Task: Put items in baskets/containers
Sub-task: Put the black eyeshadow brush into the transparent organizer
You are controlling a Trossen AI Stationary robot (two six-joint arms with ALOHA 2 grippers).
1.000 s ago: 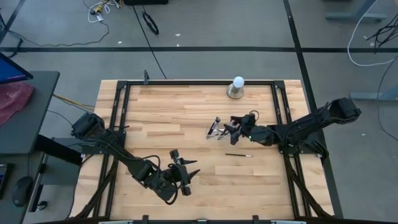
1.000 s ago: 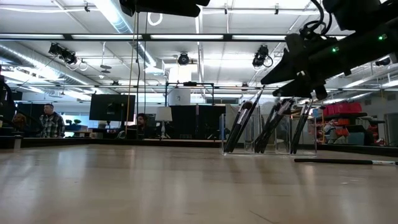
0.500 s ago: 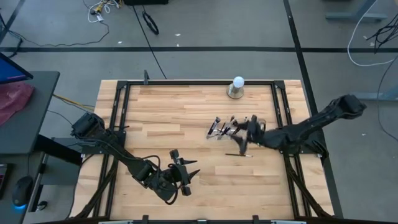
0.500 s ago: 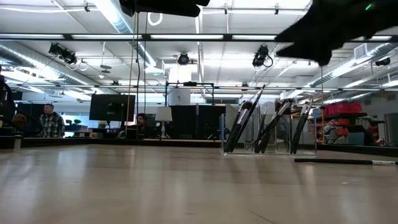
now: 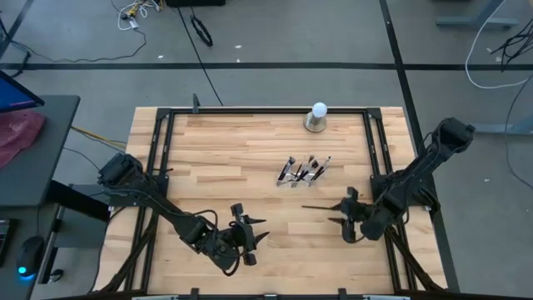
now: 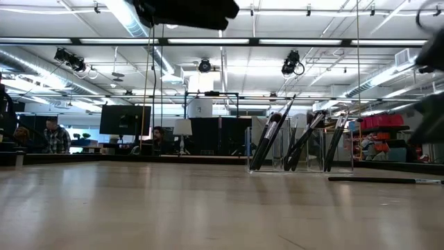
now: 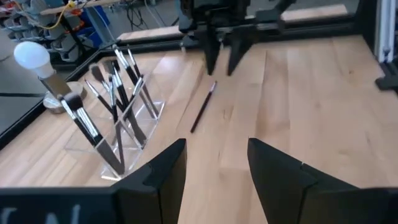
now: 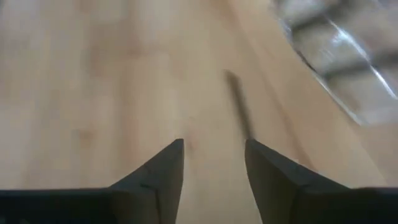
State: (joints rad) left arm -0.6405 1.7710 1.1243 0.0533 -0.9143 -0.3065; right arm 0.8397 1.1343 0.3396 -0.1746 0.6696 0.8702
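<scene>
A clear plastic holder (image 5: 301, 172) (image 6: 300, 148) (image 7: 118, 127) stands on the wood right of the table's middle. Several thin makeup brushes lean in it, bristles up. One more thin dark brush (image 5: 320, 207) (image 6: 380, 180) (image 7: 202, 107) (image 8: 240, 111) lies flat on the table, nearer the near edge than the holder. My right gripper (image 5: 342, 218) (image 8: 211, 146) is open just near-side of that brush's right end and touches nothing. My left gripper (image 5: 251, 237) (image 7: 214, 146) is open well above the near middle of the table, pointing toward the holder.
A white ball on a grey round base (image 5: 317, 117) (image 7: 35, 57) stands by the far edge, beyond the holder. A black metal frame (image 5: 250, 109) runs around the table top. Bare wood lies between the two grippers and across the table's left half.
My right gripper has drawn away from the holder's brushes, moving toward the table's near edge and slightly right, past the lone brush, and has come lower. The holder, its brushes and the lone brush stay where they were. My left arm has hardly moved.
</scene>
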